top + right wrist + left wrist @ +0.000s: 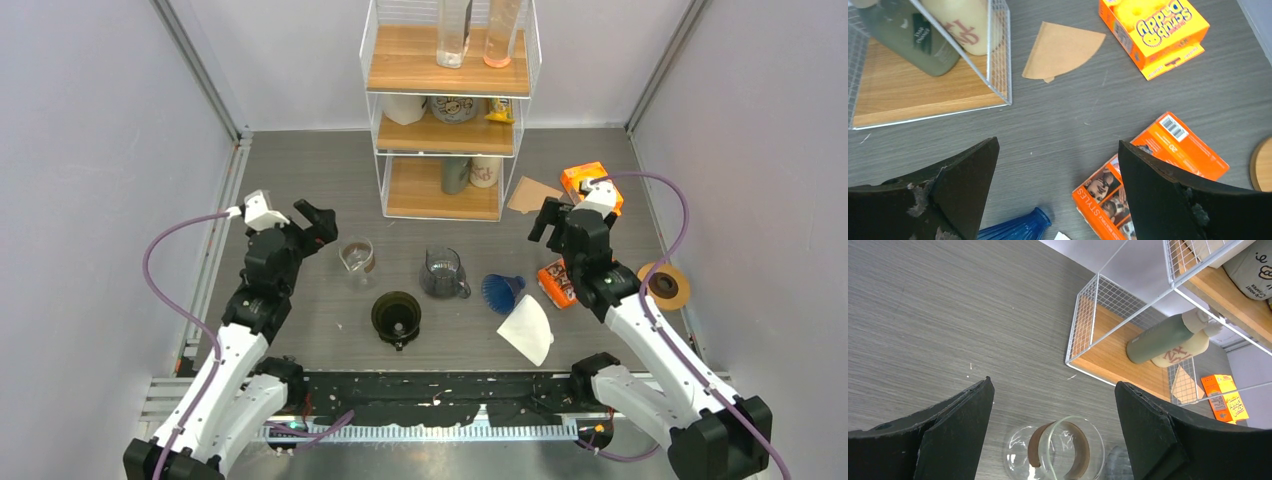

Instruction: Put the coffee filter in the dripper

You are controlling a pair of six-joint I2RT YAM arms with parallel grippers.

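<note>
- White paper coffee filter (528,328) lies flat on the grey table (300,170) in the top view. It is close to the front edge on the right, just beside a blue ribbed cone (502,292) tipped on its side.
- The dark dripper (397,317) stands well apart to the filter's left with nothing in it, so I judge the task not begun: grasp, carry and seating are all left to do.
- Both arms hang above the table, the left gripper (315,222) and right gripper (546,220) spread and holding nothing.
- Bare table runs between filter and dripper, and a glass pitcher (444,273) stands just behind that path.
- From the left wrist, the jaws stand wide apart over bare table, above a glass beaker (1058,452) with a brown band. The wire shelf (1088,325) is off to the right, and neither filter nor dripper shows.
- From the right wrist, the jaws are likewise wide apart. A brown filter (1060,50) lies beside the shelf corner, with an orange box (1153,30) and an orange packet (1148,165) on the right. A white corner at the bottom edge is probably the coffee filter.
</note>
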